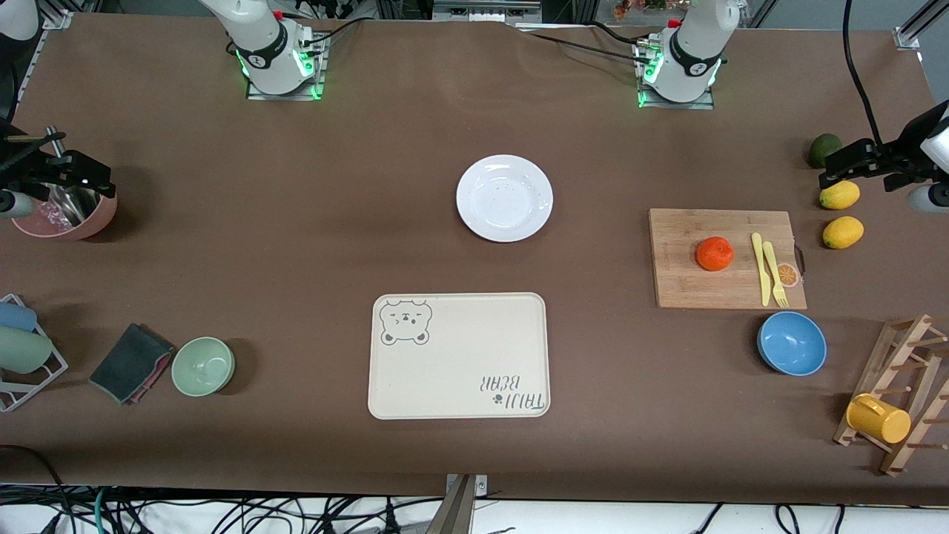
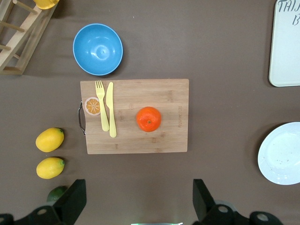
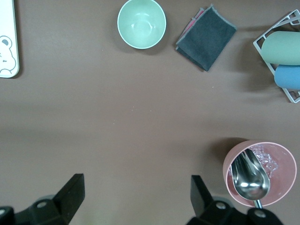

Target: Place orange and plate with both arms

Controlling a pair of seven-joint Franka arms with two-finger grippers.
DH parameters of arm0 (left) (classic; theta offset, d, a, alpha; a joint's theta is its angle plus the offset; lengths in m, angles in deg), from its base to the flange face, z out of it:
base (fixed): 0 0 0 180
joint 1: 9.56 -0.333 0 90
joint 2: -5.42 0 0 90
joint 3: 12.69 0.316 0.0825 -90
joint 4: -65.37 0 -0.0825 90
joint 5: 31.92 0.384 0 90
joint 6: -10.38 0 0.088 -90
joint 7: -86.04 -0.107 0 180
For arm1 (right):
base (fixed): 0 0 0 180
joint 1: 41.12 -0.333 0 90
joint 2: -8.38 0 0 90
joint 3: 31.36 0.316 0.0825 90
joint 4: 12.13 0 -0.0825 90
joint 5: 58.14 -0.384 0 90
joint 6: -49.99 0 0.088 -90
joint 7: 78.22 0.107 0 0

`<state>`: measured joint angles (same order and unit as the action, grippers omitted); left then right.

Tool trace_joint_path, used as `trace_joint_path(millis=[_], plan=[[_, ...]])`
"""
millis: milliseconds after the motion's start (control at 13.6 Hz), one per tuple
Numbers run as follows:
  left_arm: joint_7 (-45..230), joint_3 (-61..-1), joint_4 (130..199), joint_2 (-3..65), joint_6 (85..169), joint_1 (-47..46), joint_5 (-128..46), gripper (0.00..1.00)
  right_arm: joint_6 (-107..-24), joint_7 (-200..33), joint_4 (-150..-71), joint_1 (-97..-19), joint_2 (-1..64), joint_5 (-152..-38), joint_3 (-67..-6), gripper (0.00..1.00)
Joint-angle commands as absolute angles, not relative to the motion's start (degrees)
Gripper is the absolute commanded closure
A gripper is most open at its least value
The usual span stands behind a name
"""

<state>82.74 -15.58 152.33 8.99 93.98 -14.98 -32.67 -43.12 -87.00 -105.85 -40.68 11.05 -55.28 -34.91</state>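
While the orange [image 1: 715, 254] lies on a cutting board [image 1: 682, 282] beside a yellow knife [image 1: 759, 267] and fork [image 1: 775, 276], the plate [image 1: 504, 198] sits apart on bare table. The left gripper [image 2: 138, 206] hangs wide open and empty over the lemons [image 1: 840, 195]. The right gripper [image 3: 136, 206] hangs wide open and empty over a pink bowl [image 3: 260, 172].

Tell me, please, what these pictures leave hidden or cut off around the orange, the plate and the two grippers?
- Plate: left wrist view's edge cuts it; whole in the front view.
- Orange: its underside on the cutting board is hidden.
- Green fruit: partly covered by the left gripper in the front view.
- Right gripper: covers part of the pink bowl.
- Cups in the wire rack: cut by the frame edge.
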Motion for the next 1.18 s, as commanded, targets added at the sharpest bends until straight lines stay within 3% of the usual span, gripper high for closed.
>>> trace_joint_path(millis=[0, 1102], plan=[[82.88, -15.94, 152.20, 8.85, 93.35, -14.83, -31.30, 0.00, -42.82, -87.27, -104.50, -40.42, 11.63, -55.95, -34.79, 0.00], [82.79, -16.03, 150.00, 8.85, 95.10, -14.74, -32.27, 0.00, -42.82, -87.27, -104.50, -40.33, 11.63, -55.95, -34.79, 0.00]])
